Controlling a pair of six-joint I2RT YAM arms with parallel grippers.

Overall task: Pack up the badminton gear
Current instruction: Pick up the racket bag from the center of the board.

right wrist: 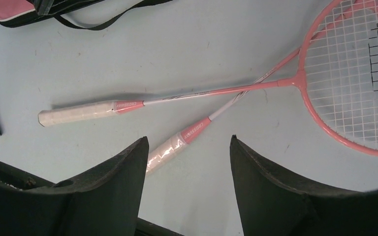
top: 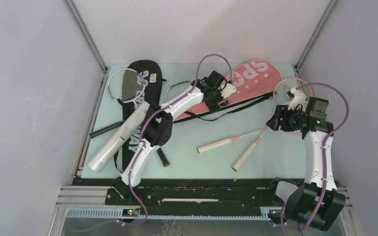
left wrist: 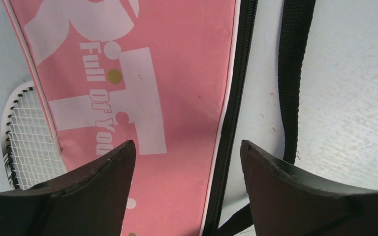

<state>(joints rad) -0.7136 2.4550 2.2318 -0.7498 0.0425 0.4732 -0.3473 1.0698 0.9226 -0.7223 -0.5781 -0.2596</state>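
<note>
A long white tube (top: 114, 141) lies slantwise at the table's left, partly over a black zippered racket cover with white lettering (top: 140, 93). A white-framed strung racket (top: 124, 83) rests its head on that cover's wide end.

Further right, the left gripper (left wrist: 188, 143) hangs over a pink fabric racket cover with white lettering (left wrist: 177, 98), jaws set wide with nothing between them. Below them run the cover's black zipper edge and its black webbing strap (left wrist: 290, 73). A second white-framed racket head (left wrist: 27, 132) pokes out from under the pink cover.

Right again, two pink-framed rackets (right wrist: 211, 93) lie crossed at the shafts on the pale table (right wrist: 177, 49), white-wrapped grips pointing left. The right gripper (right wrist: 188, 138) hangs above the crossed shafts, jaws wide, holding nothing.
</note>
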